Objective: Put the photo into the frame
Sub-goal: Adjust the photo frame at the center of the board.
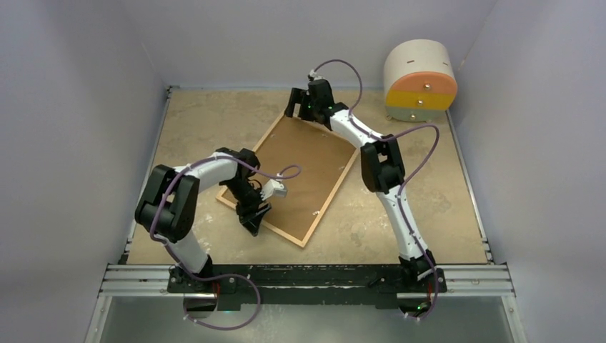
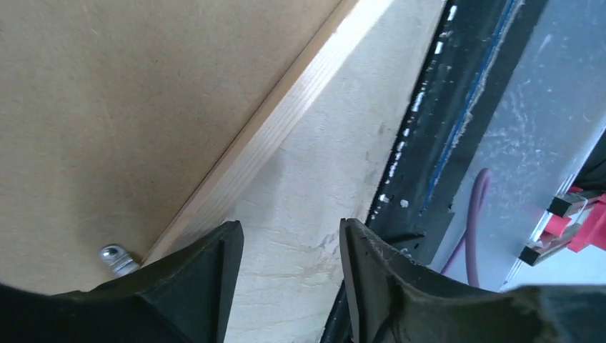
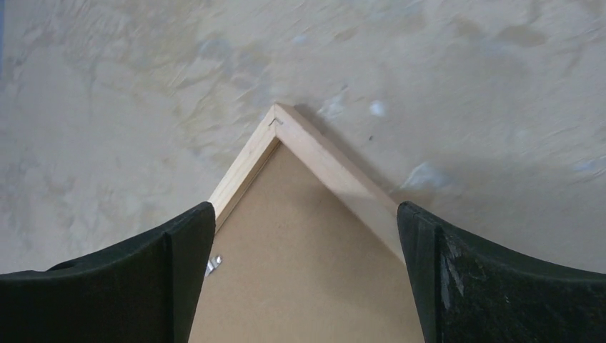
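Note:
The frame [image 1: 333,193] lies face down and askew in the middle of the table, its thin light wooden moulding around a brown backing panel [image 1: 304,168]. The photo is out of view. My left gripper [image 1: 254,221] hovers at the frame's near-left edge. In the left wrist view it [image 2: 291,232] is open over bare table beside the moulding [image 2: 275,136], with nothing between the fingers. My right gripper [image 1: 299,107] is at the far corner. Seen from the right wrist, it [image 3: 306,214] is wide open, straddling the corner [image 3: 282,121] without touching it.
A round wooden drawer box [image 1: 420,78] with orange, yellow and green fronts stands at the back right. Small metal tabs [image 2: 114,256] [image 3: 214,264] sit on the backing by the moulding. A black rail [image 1: 307,279] runs along the near edge. White walls enclose the table.

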### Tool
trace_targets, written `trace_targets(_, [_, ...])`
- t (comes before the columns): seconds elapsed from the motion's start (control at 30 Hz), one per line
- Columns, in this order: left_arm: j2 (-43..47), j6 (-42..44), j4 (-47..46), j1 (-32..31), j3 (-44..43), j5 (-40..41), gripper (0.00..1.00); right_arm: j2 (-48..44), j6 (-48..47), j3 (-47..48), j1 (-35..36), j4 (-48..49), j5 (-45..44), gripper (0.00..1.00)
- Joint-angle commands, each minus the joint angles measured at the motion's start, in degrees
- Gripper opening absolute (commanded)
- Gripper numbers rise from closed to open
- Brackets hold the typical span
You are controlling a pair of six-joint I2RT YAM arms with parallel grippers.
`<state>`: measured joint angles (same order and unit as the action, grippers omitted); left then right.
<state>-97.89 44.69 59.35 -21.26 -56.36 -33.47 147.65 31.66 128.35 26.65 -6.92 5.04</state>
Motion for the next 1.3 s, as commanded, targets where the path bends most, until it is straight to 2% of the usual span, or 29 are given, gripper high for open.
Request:
trace_targets(0.0, [4.2, 6.8, -5.5, 0.6, -6.1, -5.2, 0.59, -8.4, 0.8, -1.6, 3.8, -10.4, 5.6, 0.99])
trace_targets(0.03, [5.2, 8.2, -3.5, 1.2, -7.2, -5.1, 0.64, -10.7, 0.8, -3.6, 3.2, -9.0, 4.2, 0.99])
trace_targets(0.1, [6.6, 10.4, -0.2, 3.5, -9.8, -5.0, 0.66, -16.7, 1.1, -8.2, 2.0, -6.5, 1.2, 0.99])
trace_targets(0.2, [6.1, 12.9, 4.2, 9.5, -15.6, -5.7, 0.67, -23.2, 0.5, -14.0, 0.8, -4.3, -1.9, 0.99])
trace_targets(0.33, [1.8, 13.8, 5.2, 17.8, -22.9, -6.1, 0.66, -30.3, 0.7, -22.2, 0.6, -3.1, -0.9, 0.99])
trace_targets(0.43, [-1.9, 5.8, -4.6, 22.7, -24.1, -1.8, 0.60, -36.2, 2.3, -30.3, 0.6, -3.3, -0.4, 0.99])
trace_targets(0.5, [-5.6, -0.7, -11.0, 25.5, -24.9, 2.1, 0.51, -40.4, 3.6, -37.0, 0.6, -2.4, 0.1, 0.99])
trace_targets(0.6, [-11.7, -4.3, -12.9, 28.0, -27.1, 2.3, 0.37, -46.4, 4.6, -47.8, 0.4, -1.9, 0.4, 0.99])
trace_targets(0.7, [-13.8, -5.2, -15.2, 28.4, -25.2, 2.1, 0.29, -52.8, 5.4, -57.2, -0.5, -1.4, 0.7, 0.99])
trace_targets(0.9, [-14.3, -0.8, -11.5, 28.2, -20.8, -7.2, 0.21, -60.2, 8.4, -72.3, -5.1, 3.2, 7.7, 0.97])
trace_targets(1.03, [-12.4, 4.5, -7.9, 26.7, -16.5, -9.9, 0.20, -62.2, 8.1, -74.6, -6.1, 2.7, 8.6, 0.93])
trace_targets(1.27, [-8.1, 11.1, -4.6, 20.3, -8.0, -11.3, 0.21, -62.5, 8.2, -72.5, -5.4, 3.7, 8.8, 0.83])
